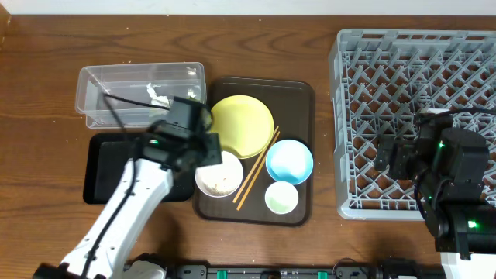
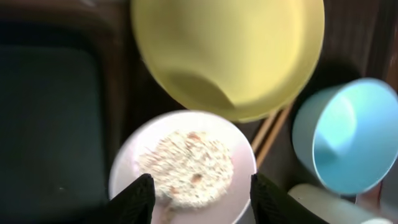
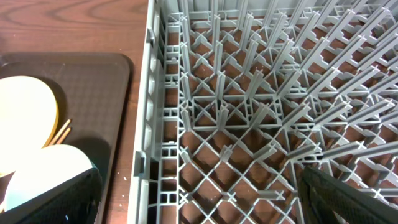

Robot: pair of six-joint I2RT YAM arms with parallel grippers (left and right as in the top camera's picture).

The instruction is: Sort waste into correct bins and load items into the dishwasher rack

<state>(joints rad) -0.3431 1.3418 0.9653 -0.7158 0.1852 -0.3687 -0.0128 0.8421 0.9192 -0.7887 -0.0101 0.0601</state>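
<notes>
White bowl (image 2: 122, 172) of rice grains (image 2: 186, 163) under left gripper (image 2: 202, 190)
jaws half apart, empty; right gripper (image 3: 199, 194) wide, empty, over dishwasher rack (image 3: 249, 112)

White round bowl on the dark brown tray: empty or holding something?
Holding something. The white round bowl is upright with a patch of whitish rice grains across its bottom, clear in the left wrist view.

Left claw (image 2: 200, 194) seemingly half-spread; right claw (image 3: 199, 193) spread wide, empty.
</notes>
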